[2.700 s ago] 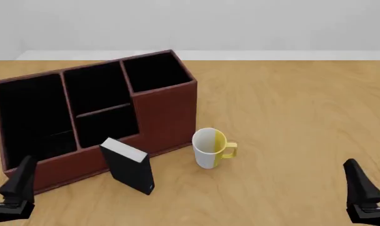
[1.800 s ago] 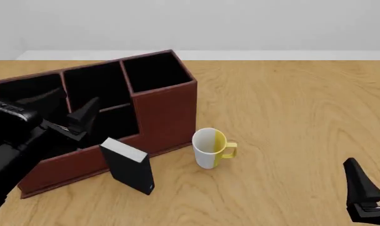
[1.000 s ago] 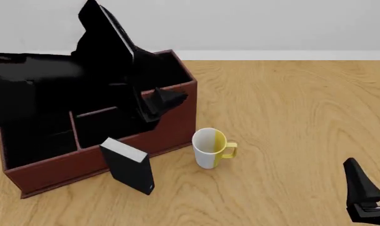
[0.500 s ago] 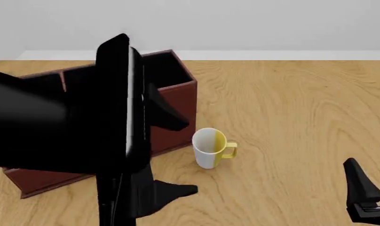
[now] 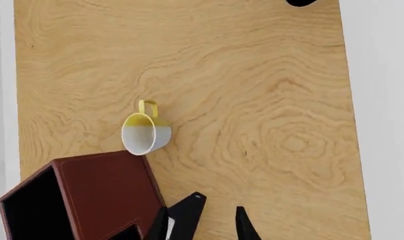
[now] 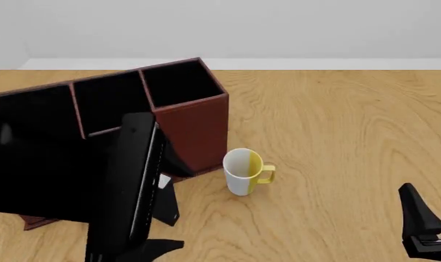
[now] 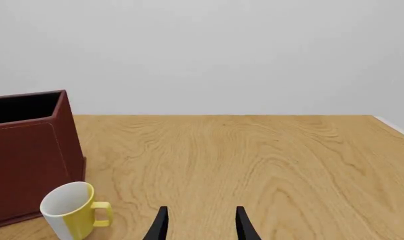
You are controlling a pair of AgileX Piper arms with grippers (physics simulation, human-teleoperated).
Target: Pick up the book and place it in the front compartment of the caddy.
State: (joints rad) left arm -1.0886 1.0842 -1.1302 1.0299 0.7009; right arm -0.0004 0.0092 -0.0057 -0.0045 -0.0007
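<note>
Pale wooden tabletop holds the small black hardback book against the red-brown leather-look caddy, where the left gripper, open and empty, could topple it descending off-centre.

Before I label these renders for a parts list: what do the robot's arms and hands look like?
Both are plain matte black, with no cables or markings visible. The left arm is a long flat-sided bar with a thin pale seam along its edge. The left hand and right hand each end in two slim, tapering, blade-like fingers. In the front view, the right hand shows as a pointed wedge.
</note>
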